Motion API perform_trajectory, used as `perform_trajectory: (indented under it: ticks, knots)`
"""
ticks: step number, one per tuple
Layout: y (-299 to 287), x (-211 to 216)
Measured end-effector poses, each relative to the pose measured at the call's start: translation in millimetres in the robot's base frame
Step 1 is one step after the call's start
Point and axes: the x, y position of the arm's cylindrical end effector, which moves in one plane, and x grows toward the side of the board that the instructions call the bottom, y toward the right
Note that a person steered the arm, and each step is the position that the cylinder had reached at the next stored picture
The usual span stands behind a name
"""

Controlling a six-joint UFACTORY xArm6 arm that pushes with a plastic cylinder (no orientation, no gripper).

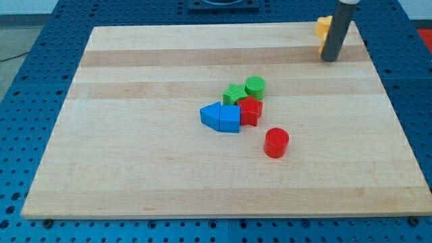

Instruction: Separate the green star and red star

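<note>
The green star [234,94] and the red star [250,110] touch each other in a cluster near the middle of the wooden board [135,135]. The green star lies to the upper left of the red star. My tip [329,59] stands far off at the view's top right, well apart from both stars. A yellow block [324,27], partly hidden behind the rod, sits next to it.
A green cylinder [255,86] touches the cluster at its upper right. Two blue blocks [212,116] [229,120] lie against the red star's left side. A red cylinder [276,143] stands alone below and right of the cluster.
</note>
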Motion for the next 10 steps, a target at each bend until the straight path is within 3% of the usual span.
perform_trajectory:
  ticks: [4,5,7,8,10]
  knots:
    - [0.0,-22.9]
    - [1.1,-9.7]
    - [-4.6,119.3]
    - [-40.0,137.7]
    - [-133.8,125.7]
